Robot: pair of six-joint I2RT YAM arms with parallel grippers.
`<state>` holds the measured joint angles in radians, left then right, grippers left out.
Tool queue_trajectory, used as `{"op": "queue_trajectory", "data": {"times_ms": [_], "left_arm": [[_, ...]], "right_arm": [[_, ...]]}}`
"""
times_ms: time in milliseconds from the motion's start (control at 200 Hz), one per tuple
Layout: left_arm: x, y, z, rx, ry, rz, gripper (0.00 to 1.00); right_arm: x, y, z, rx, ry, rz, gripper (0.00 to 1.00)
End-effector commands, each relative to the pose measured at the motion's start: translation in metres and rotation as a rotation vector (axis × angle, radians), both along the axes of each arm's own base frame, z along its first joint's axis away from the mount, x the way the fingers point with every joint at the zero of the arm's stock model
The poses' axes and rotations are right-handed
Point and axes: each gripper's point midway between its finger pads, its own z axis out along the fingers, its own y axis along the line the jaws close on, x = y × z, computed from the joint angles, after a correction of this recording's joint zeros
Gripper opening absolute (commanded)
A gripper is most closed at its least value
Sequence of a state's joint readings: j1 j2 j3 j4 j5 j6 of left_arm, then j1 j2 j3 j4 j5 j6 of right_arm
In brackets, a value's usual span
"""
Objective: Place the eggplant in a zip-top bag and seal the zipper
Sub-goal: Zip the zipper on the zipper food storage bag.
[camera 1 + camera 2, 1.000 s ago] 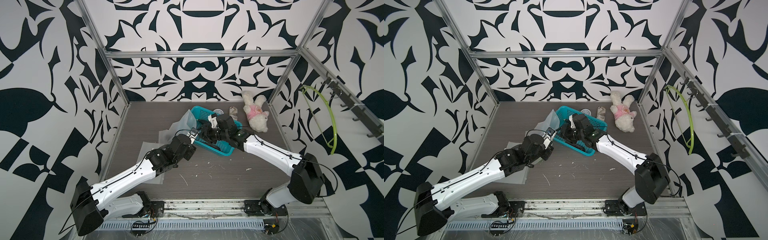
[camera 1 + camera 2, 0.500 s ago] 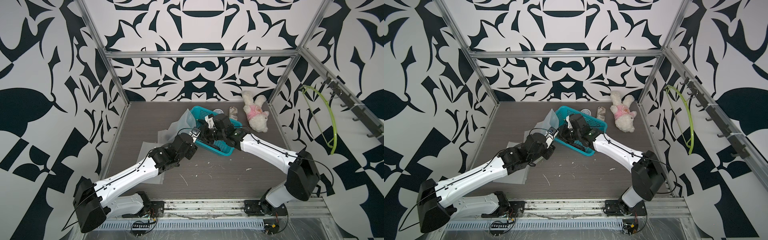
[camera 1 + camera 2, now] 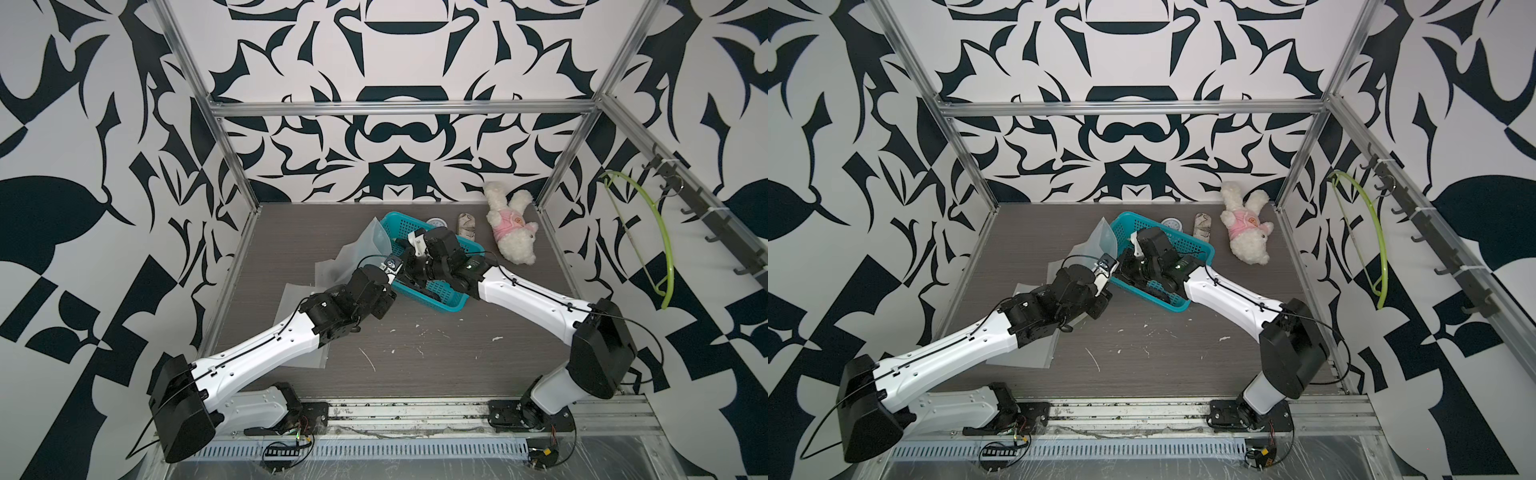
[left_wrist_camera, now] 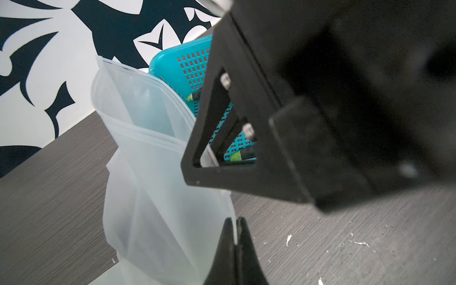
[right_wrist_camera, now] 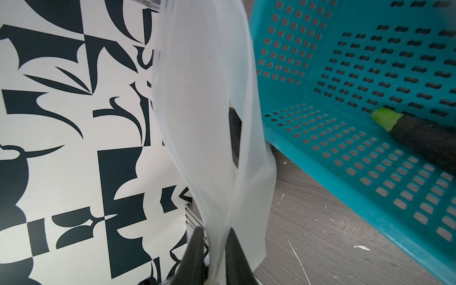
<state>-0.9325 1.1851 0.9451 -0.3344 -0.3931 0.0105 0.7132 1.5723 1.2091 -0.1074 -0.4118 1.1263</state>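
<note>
While our left gripper [image 4: 236,223] is clenched tight on one edge of the zip-top bag [image 4: 153,148], our right gripper [image 5: 213,237] straddles the same bag's film with only a narrow gap, and we cannot tell whether it truly pinches the plastic. If that bite is shallow, we judge the slick film could slide out as we spread the mouth, and the bag would sag shut. If both walls sit in one pinch, pulling would not open it at all. The eggplant [image 5: 424,138] lies untouched on the floor of the teal basket [image 5: 320,177], just beside the bag. A hard tug might drag the film against the basket rim and shift the basket across the table [image 4: 49,192].
</note>
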Motion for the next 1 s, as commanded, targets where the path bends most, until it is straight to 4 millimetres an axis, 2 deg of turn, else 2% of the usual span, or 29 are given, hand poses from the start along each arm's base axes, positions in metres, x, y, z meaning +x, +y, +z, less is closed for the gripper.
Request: {"op": "queue_trajectory", "data": {"times_ms": [0, 325, 560, 995], "left_arm": [[0.002, -0.003, 0.011, -0.007, -0.022, -0.007, 0.0], [0.007, 0.002, 0.008, 0.053, -0.049, 0.004, 0.0], [0.007, -0.003, 0.001, 0.084, -0.035, -0.014, 0.0], [-0.015, -0.011, -0.001, 0.206, -0.116, -0.073, 0.0]], "right_arm": [[0.001, 0.009, 0.024, 0.053, -0.04, 0.022, 0.16], [-0.001, 0.013, 0.017, 0.049, -0.014, 0.049, 0.19], [0.0, 0.012, 0.014, 0.03, -0.016, 0.043, 0.14], [0.004, 0.014, 0.001, 0.008, -0.001, 0.044, 0.1]]}}
